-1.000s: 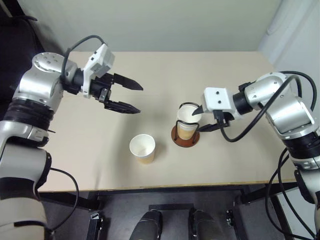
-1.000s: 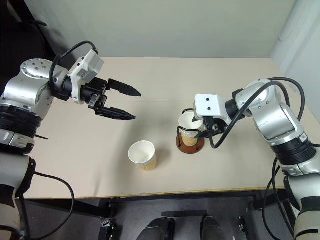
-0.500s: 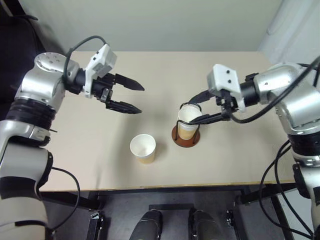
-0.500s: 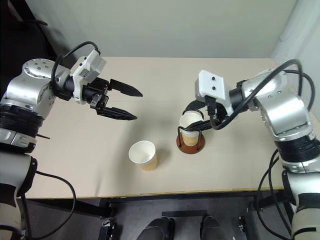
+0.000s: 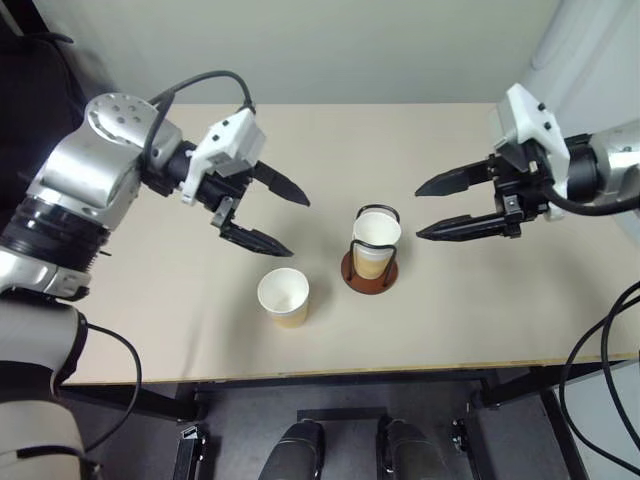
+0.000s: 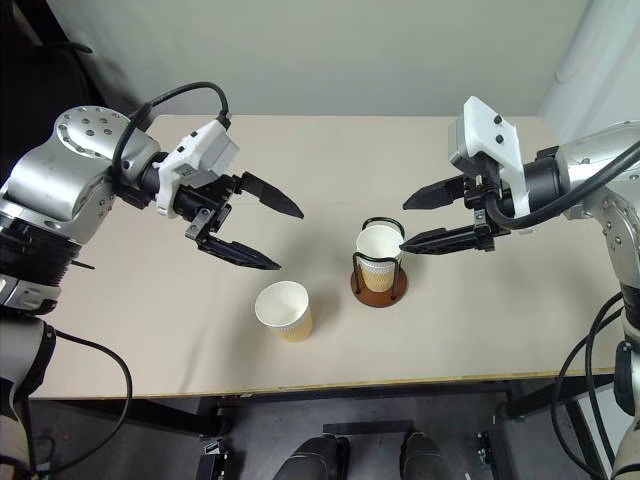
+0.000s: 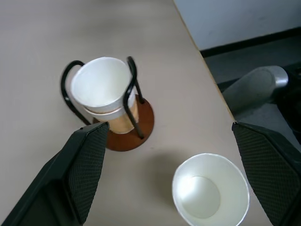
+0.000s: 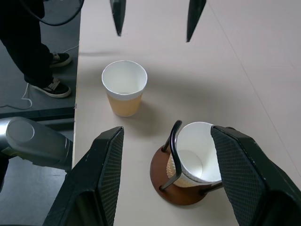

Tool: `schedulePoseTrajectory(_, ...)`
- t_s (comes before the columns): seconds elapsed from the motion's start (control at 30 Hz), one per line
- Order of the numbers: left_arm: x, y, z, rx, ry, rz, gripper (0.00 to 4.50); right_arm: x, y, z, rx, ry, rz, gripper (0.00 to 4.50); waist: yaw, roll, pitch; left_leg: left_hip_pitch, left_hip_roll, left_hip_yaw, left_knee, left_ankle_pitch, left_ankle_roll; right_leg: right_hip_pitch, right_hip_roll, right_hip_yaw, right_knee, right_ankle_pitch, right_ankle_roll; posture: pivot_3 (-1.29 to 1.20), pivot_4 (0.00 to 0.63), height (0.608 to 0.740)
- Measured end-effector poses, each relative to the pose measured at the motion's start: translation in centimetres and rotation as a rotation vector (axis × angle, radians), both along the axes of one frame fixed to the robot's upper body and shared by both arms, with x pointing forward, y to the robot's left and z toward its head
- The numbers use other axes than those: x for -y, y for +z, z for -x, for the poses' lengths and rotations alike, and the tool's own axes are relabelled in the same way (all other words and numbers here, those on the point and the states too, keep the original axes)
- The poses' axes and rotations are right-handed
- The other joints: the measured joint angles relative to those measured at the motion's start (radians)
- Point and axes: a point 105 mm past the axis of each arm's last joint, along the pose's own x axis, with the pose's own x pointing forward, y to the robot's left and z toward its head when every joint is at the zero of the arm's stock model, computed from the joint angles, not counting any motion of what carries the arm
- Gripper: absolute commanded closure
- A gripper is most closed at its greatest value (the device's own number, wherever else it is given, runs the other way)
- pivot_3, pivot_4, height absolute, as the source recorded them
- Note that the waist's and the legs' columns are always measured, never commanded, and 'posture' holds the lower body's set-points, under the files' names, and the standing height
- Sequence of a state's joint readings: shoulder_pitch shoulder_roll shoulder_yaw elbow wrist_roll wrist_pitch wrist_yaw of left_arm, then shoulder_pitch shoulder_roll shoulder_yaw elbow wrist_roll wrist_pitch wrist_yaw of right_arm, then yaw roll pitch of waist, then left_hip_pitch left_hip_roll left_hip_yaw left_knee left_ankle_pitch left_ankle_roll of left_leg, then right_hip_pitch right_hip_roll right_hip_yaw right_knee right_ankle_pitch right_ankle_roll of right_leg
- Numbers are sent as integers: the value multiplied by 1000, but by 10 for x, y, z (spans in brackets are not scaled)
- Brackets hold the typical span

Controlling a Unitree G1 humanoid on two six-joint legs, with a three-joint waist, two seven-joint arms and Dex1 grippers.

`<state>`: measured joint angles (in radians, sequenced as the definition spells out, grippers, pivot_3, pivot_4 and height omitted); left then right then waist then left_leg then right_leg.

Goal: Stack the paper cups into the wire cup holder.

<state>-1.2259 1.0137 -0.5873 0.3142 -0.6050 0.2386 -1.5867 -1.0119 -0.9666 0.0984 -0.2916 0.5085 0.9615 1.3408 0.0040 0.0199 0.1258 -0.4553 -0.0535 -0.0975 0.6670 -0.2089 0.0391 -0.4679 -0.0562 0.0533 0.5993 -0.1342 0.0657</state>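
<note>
Beige bench (image 5: 150, 300): nested cups (image 5: 376, 232) sit in the holder (image 5: 371, 272); both jaws apart, empty. Next, bring your left jaws (image 5: 283, 215) around the loose cup (image 5: 283, 296) just below them.

I can't count the nested paper cups (image 7: 104, 92) in the wire cup holder (image 8: 175, 186), lower walls hidden | person's shoes (image 8: 57, 87) visible by the table, rest cut off | my right arm runs off the head-view edge

Silver arms, black cables, white wrist boxes; each hand (image 5: 275, 214) has two black, apparently textured fingers.
</note>
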Motion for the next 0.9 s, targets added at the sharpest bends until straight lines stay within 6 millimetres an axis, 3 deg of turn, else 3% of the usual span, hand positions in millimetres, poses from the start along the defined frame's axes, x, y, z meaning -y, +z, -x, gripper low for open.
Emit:
schedulePoseTrajectory(0.17,0,-10,-8,39,19,-75,0,4,1,1,-8,-15,5,1571,1,0,0,1,0,0,1,1,0,0,0,0,3,0,0,0,150,740)
schedulePoseTrajectory(0.37,-9,-45,-23,30,93,-195,0,10,2,3,-28,-35,15,1571,0,0,0,0,0,0,1,1,0,0,0,0,4,0,-1,0,150,740)
schedulePoseTrajectory(0.53,-6,-43,-21,48,97,-176,0,12,3,5,-35,-36,18,1571,0,0,0,0,0,0,1,1,1,-1,0,0,3,-1,-1,0,150,740)
schedulePoseTrajectory(0.7,-3,-59,-20,11,102,-198,0,12,3,7,-43,-27,17,1571,1,0,0,0,0,0,1,1,1,-1,0,0,4,-1,-1,0,150,740)
schedulePoseTrajectory(0.9,-5,-60,-19,30,108,-235,0,13,3,8,-46,-29,20,1571,1,0,0,1,0,0,1,1,1,-1,0,0,4,-1,-1,0,150,740)
